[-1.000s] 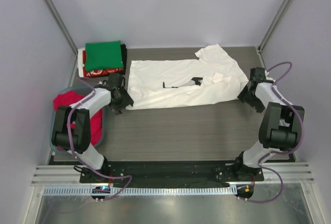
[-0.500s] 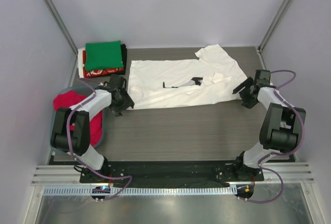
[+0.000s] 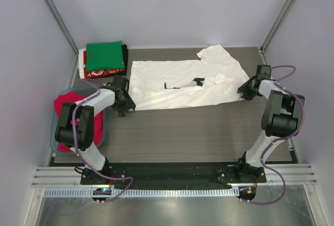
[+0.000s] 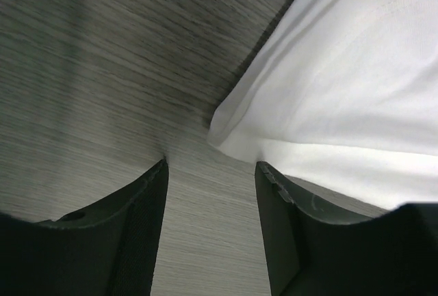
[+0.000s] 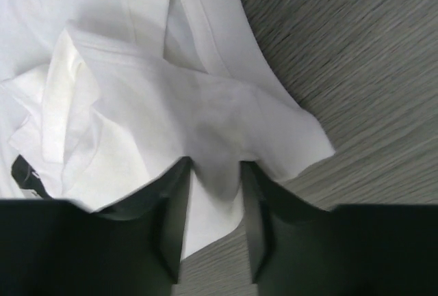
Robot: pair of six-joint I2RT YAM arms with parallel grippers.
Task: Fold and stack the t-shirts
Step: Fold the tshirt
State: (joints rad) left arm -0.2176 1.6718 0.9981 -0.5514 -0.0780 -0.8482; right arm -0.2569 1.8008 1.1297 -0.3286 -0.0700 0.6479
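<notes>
Overhead, bench (image 3: 198,132): dark grey wood-grain, enclosed by pale walls (image 3: 172,7).

White t-shirt (image 3: 177,82): spread flat across the rear of the bench; black chest print (image 3: 182,84) too small to read.

Stack, rear left corner: green tee (image 3: 104,55) on top, black tee (image 3: 125,56) and red-and-white tee (image 3: 102,72) beneath.

Grey-blue tub (image 3: 100,129): left edge, holding a red/pink tee (image 3: 65,103).

Left gripper (image 4: 211,166): arm low, jaws wide apart and empty, the white shirt's near-left corner just ahead.

Right gripper (image 5: 214,163): arm reaching to the shirt's right edge, jaws narrowly apart, straddling cloth.
</notes>
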